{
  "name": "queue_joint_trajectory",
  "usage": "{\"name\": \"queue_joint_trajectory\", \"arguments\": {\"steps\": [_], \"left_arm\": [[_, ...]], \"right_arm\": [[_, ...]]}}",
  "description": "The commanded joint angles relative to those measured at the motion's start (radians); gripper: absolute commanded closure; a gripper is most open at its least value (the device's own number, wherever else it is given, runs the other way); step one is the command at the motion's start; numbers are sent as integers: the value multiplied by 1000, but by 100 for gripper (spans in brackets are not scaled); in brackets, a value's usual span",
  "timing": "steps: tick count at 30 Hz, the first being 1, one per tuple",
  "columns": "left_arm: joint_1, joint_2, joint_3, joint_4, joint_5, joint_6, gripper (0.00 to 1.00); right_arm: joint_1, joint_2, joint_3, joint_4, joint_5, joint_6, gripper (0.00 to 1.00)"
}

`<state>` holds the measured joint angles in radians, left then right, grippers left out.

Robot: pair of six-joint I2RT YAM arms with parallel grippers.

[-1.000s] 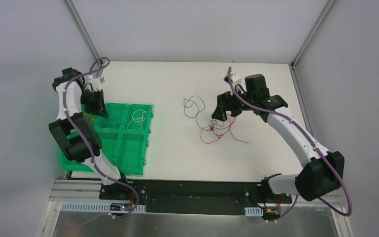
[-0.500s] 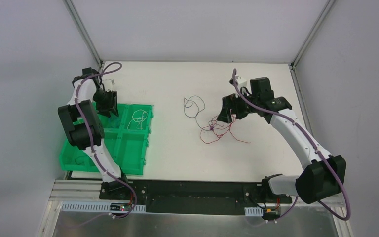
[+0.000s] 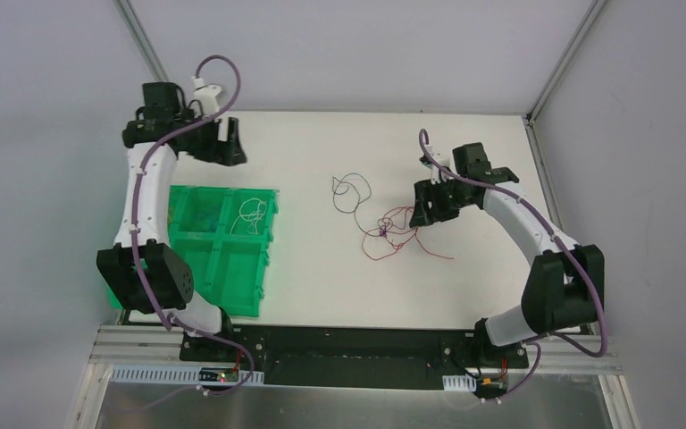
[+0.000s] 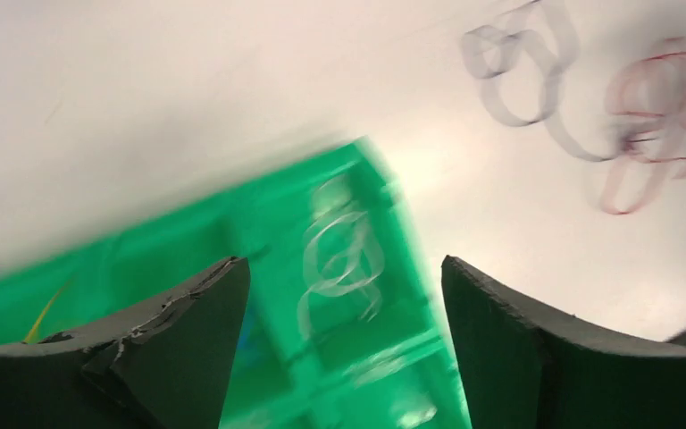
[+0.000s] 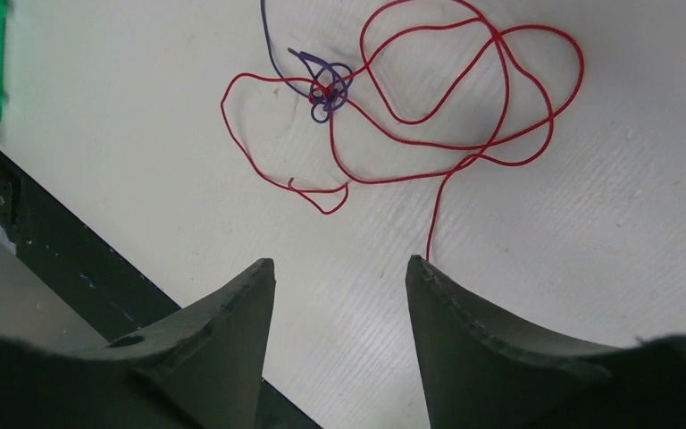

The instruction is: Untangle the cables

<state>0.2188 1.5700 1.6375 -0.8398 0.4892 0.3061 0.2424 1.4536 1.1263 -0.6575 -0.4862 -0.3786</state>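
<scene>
Your left gripper hung released, apparently empty through the blur, near the worktop's far-left corner, while your right gripper hovered released by the red cable.

The white counter in front of me carries a few things. On its left side, toward the near edge, sits a green tray divided into compartments. Around the middle, a dark grey cable lies in loose loops. Just to its right and a little nearer, a red cable sprawls in wide curls, knotted with a purple cable at the tangle's left side. The grey one's tail runs toward that knot; I cannot tell whether they touch.
</scene>
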Motion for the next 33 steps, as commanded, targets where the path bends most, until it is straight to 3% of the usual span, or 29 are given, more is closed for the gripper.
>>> {"name": "queue_joint_trajectory", "arguments": {"steps": [1, 3, 6, 11, 19, 28, 30, 33], "left_arm": [[-255, -8, -118, 180, 317, -122, 22], [-372, 17, -184, 330, 330, -227, 25], [-512, 123, -197, 441, 341, -363, 28], [-653, 265, -236, 593, 373, -513, 29], [-723, 436, -283, 803, 416, -666, 29], [-782, 446, -466, 1012, 448, -781, 32], [-786, 452, -483, 1042, 432, -798, 38], [-786, 470, -487, 1082, 423, -840, 53]], "right_arm": [[-3, 71, 10, 4, -85, 38, 46], [-2, 111, 16, 30, -119, 67, 51], [-3, 156, 2, 91, -138, 108, 52], [2, 248, 6, 197, -162, 205, 52], [23, 354, 49, 286, -166, 300, 48], [67, 415, 42, 368, -183, 377, 52], [75, 425, 29, 393, -177, 401, 53], [78, 445, 21, 408, -168, 425, 58]]}}
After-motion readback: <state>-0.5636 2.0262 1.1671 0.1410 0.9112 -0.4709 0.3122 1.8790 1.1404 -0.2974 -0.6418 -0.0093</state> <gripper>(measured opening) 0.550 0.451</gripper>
